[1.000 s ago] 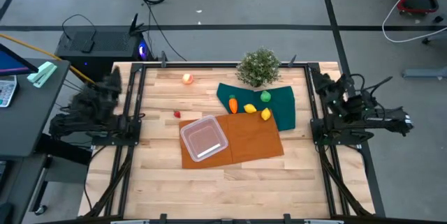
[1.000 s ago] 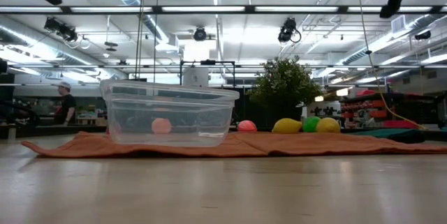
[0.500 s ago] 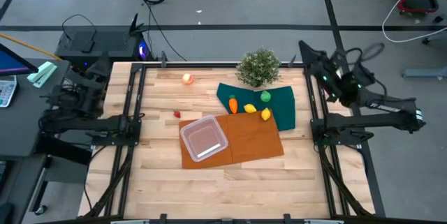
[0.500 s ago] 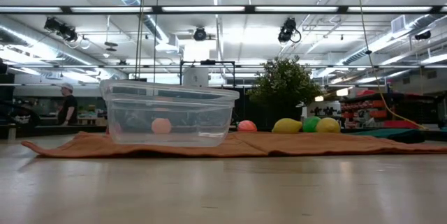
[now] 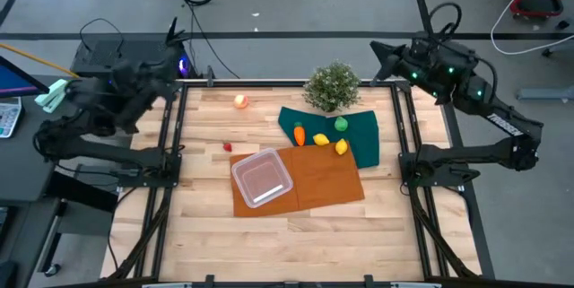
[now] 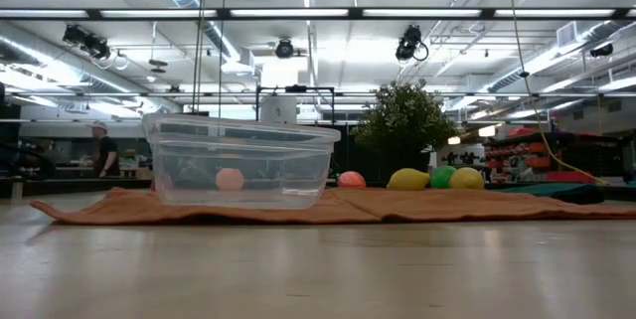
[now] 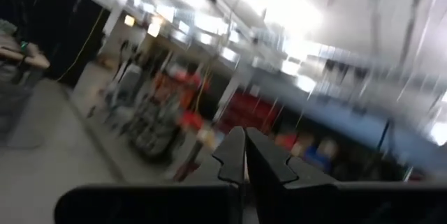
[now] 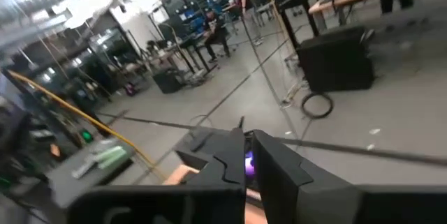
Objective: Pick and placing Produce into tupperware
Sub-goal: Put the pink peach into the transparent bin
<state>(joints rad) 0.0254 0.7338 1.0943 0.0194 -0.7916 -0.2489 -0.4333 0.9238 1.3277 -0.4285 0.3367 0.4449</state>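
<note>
The clear square tupperware [image 5: 262, 178] [image 6: 243, 165] sits on an orange cloth [image 5: 327, 180]. On the dark green cloth [image 5: 363, 135] lie the orange carrot [image 5: 299, 133], a green ball [image 5: 341, 125] and two yellow lemons [image 5: 321, 140] [image 5: 341, 147]. A peach-red fruit [image 5: 240, 101] and a tiny red piece [image 5: 227, 146] rest on the bare wood. My left gripper [image 5: 166, 82] [image 7: 244, 155] is raised over the table's far left corner, shut and empty. My right gripper [image 5: 377, 53] [image 8: 248, 158] is raised over the far right corner, also shut and empty.
A bushy potted plant [image 5: 332, 86] stands at the far edge behind the green cloth. Black frame rails [image 5: 170, 144] run along both table sides. Bare wood lies in front of the orange cloth. A person [image 6: 102, 148] walks in the room beyond.
Both arms have risen from their folded rest beside the table and swung toward the far edge. The left gripper now stands over the far left corner, the right over the far right corner. The produce and the tupperware have stayed in place.
</note>
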